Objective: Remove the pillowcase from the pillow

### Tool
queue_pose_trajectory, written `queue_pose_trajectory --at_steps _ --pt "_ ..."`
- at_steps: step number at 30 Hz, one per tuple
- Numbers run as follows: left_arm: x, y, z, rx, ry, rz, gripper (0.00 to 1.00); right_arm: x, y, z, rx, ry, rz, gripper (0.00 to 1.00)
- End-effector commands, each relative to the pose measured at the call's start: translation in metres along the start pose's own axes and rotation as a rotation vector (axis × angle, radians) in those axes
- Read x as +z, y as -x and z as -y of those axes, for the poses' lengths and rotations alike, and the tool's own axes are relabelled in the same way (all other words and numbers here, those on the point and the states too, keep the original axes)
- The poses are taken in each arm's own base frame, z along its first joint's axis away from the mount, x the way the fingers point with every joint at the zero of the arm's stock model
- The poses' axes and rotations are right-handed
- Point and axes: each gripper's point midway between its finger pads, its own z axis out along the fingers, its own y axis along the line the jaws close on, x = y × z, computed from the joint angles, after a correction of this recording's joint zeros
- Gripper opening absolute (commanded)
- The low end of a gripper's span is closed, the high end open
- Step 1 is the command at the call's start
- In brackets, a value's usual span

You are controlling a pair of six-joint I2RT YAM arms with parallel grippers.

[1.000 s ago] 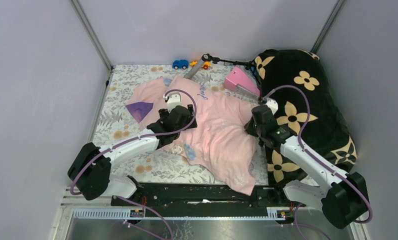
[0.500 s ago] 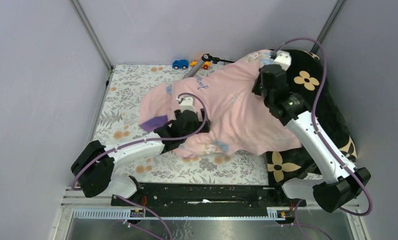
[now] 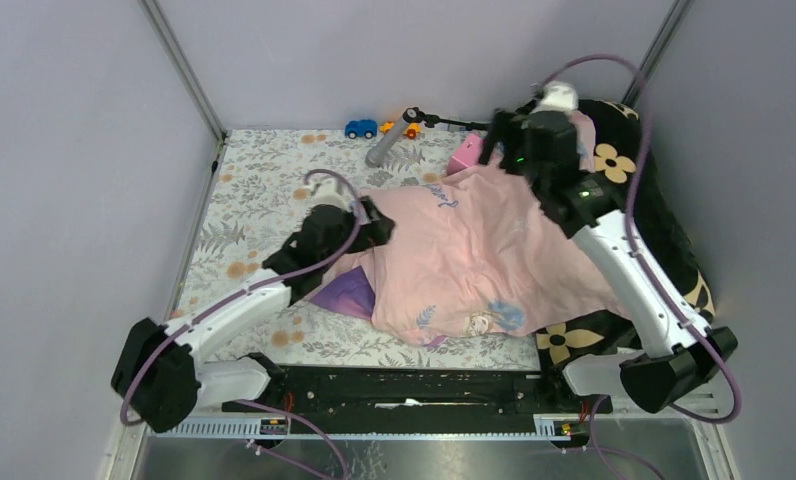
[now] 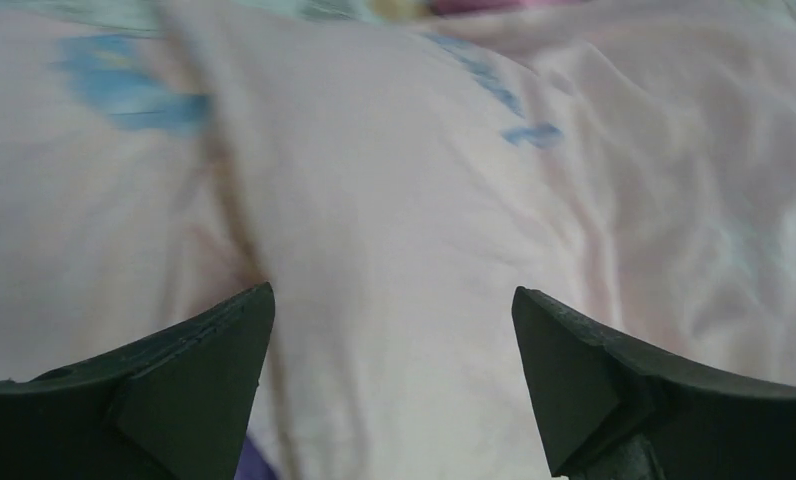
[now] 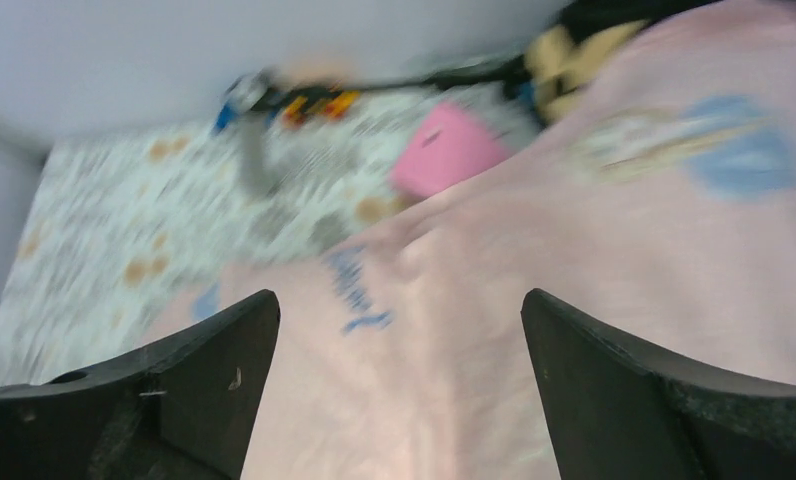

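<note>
The pale pink pillowcase (image 3: 474, 250) lies spread over the middle of the table, its right side draped onto the black blanket. Its purple inner patch (image 3: 346, 293) shows at the lower left edge. My left gripper (image 3: 376, 218) hovers at the case's left edge, open; in the left wrist view the left gripper (image 4: 394, 330) has only pink pillowcase (image 4: 394, 200) below the spread fingers. My right gripper (image 3: 496, 140) is raised over the case's far corner, open; in the right wrist view the right gripper (image 5: 399, 330) holds nothing, with the pillowcase (image 5: 614, 260) beneath. The pillow is hidden.
A black blanket with tan flowers (image 3: 659, 225) fills the right side. At the back lie a blue toy car (image 3: 360, 128), a grey cylinder tool (image 3: 387, 145) and a pink box (image 3: 465, 153). The floral mat (image 3: 259, 190) covers the table; walls close in on both sides.
My right gripper has opened and let go of the pillowcase, which dropped from its lifted position and spread flatter. My left arm has risen a little.
</note>
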Motion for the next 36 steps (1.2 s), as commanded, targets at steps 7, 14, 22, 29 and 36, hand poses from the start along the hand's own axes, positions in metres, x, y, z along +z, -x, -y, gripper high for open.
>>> queue_pose_trajectory --at_steps 7,14,22,29,36 --pt "-0.032 -0.039 -0.133 -0.236 0.393 -0.057 0.94 -0.021 -0.202 -0.139 -0.177 0.383 -0.438 0.96" --pt "-0.034 -0.069 -0.150 -0.242 0.424 -0.138 0.86 -0.041 -0.293 -0.164 -0.342 0.381 -0.591 0.94" --pt "-0.039 -0.083 -0.179 -0.298 0.612 -0.184 0.53 -0.039 -0.324 -0.148 -0.382 0.351 -0.640 0.41" --pt "-0.050 -0.085 -0.202 -0.361 0.698 -0.151 0.00 -0.036 -0.287 -0.139 -0.389 0.306 -0.517 0.00" --pt "-0.093 -0.047 -0.220 -0.380 0.823 0.062 0.00 -0.025 -0.239 -0.097 -0.279 0.213 -0.401 0.00"
